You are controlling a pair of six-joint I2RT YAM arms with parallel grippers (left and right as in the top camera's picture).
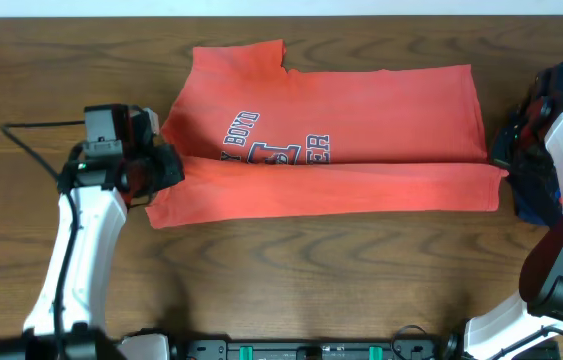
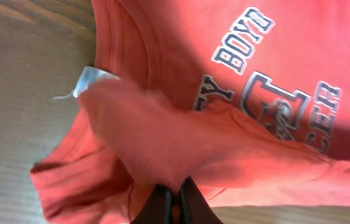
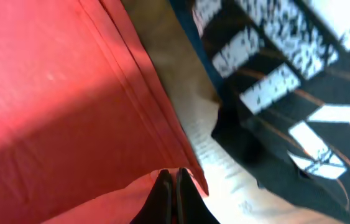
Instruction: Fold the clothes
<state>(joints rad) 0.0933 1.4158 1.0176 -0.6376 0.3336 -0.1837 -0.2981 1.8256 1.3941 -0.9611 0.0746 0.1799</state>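
Note:
The red-orange T-shirt (image 1: pixel 361 120) lies flat across the middle of the table, its near long edge folded up over the navy-and-white lettering (image 1: pixel 276 150). My left gripper (image 1: pixel 166 168) is at the shirt's left end and is shut on a bunched fold of red fabric (image 2: pixel 176 198), with the white neck tag (image 2: pixel 94 78) just beyond it. My right gripper (image 1: pixel 506 162) is at the shirt's right end and is shut on the folded hem corner (image 3: pixel 171 182).
A dark navy garment with bold white lettering (image 3: pixel 299 93) lies by the right edge of the table (image 1: pixel 533 195), beside the right arm. Bare wooden table (image 1: pixel 321 270) lies in front of the shirt.

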